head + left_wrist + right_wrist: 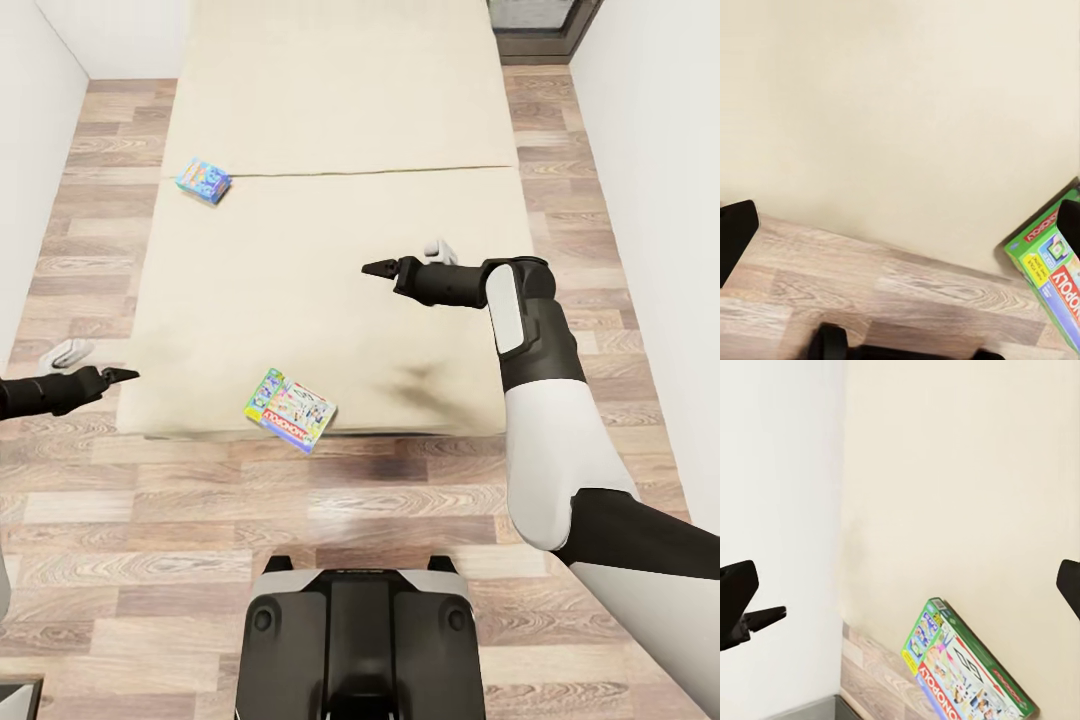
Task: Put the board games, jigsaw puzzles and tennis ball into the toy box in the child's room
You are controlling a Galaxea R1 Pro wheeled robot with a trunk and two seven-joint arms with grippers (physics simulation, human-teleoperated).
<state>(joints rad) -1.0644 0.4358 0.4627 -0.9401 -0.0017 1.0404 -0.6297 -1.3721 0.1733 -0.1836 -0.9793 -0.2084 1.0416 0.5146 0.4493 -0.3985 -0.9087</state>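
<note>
Both pincers (120,376) (377,268) outstretched over bed (330,120).

The flat pale green multicoloured board game box (1050,277) lying at the beige bed's edge carries white letters on a red band: "OPOLY" in the left wrist view, "ONOPOLY" on the same box (964,671) in the right wrist view. Print on the small blue box (203,181) is too small to read

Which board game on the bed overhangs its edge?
The pale green game at the bed's near edge, jutting over the floor; the small blue one lies fully on it.
</note>
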